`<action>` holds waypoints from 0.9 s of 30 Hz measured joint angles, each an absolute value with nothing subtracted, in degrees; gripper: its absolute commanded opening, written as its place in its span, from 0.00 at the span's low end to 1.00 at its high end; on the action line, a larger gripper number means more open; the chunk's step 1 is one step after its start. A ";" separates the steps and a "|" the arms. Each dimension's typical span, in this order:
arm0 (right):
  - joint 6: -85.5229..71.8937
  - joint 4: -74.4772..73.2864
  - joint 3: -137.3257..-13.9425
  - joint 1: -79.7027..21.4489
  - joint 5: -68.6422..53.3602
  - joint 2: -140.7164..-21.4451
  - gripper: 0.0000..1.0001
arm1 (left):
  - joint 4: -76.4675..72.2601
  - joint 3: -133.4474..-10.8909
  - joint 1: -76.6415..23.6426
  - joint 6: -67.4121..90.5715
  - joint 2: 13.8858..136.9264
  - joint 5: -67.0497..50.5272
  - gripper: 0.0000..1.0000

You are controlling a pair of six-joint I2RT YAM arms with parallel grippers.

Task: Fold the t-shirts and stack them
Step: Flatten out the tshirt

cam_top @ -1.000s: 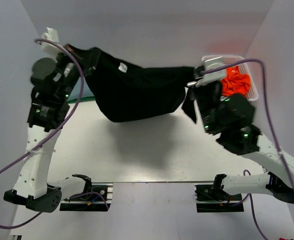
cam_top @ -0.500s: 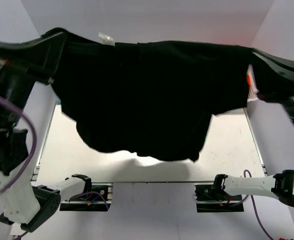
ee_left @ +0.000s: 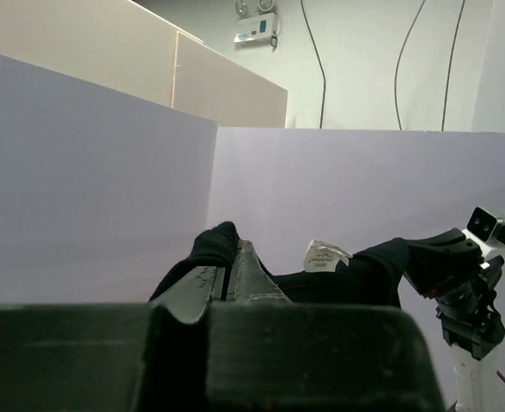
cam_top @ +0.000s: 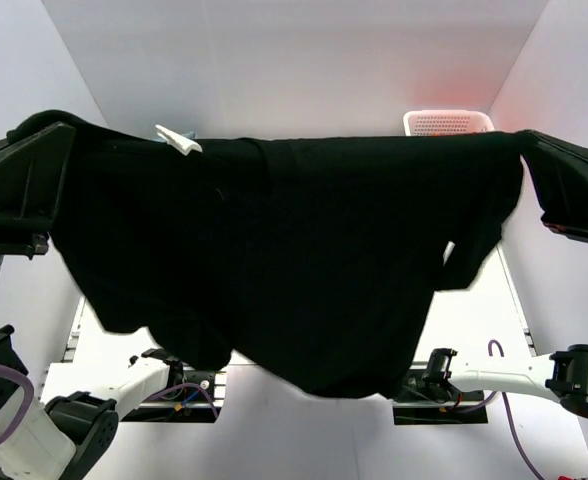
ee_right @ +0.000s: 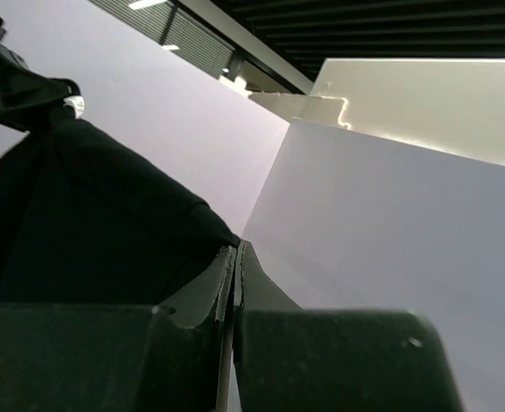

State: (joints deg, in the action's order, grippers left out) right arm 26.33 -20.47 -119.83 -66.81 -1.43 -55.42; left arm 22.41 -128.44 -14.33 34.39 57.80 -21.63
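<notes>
White-walled enclosure, pale bench (cam_top: 479, 305) mostly screened from the top view right now.

- black t-shirt (cam_top: 294, 260): airborne, held up high over the bench and close to the top camera, spread like a curtain across nearly the whole view.
- Change: a second ago it was a slack bundle sagging low between the arms at the far side of the bench. Now it's raised and pulled wide. Reads as the shake-out/spread step, with the lay-flat and folding not started.
- Axis: long axis runs left-right, hand to hand. Top edge is taut and roughly level. The neck label (cam_top: 177, 140) sits on that edge toward the left, so I'd guess the grip is along the shoulder/collar line and the hem points down toward the near edge. One sleeve (cam_top: 464, 265) droops on the right. Can't tell whether the lowest hem clears the bench.
- left hand (ee_left: 232, 262): fingers pinched together with black cloth bulging out at the tips, holding the left corner.
- right hand (ee_right: 236, 256): same, clamped on the right corner.
- white basket (cam_top: 449, 122): only the rim shows above the top edge, far right; contents now hidden behind the shirt.
</notes>
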 measured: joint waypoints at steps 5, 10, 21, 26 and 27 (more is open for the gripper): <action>27.33 -18.20 -117.45 -66.81 2.83 -56.12 0.00 | 22.28 -129.75 -13.69 33.50 60.01 -20.18 0.00; 32.75 -5.78 -102.83 -66.83 17.63 -55.79 0.00 | 21.71 -122.34 -13.61 31.44 61.56 -16.80 0.00; 53.47 37.47 -67.70 -53.89 49.34 -78.06 0.00 | 13.93 -95.59 -14.00 27.16 81.36 -5.89 0.00; 45.21 37.93 -66.32 -41.39 50.87 -86.13 0.00 | 12.01 -95.37 -13.91 24.64 98.78 -4.32 0.00; 43.22 37.76 -66.54 -39.33 51.03 -88.03 0.00 | 11.22 -96.03 -13.93 24.08 101.54 -4.34 0.00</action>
State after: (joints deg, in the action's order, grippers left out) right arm 43.22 37.76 -66.54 -39.33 51.03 -88.03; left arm 11.22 -96.03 -13.93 24.08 101.54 -4.34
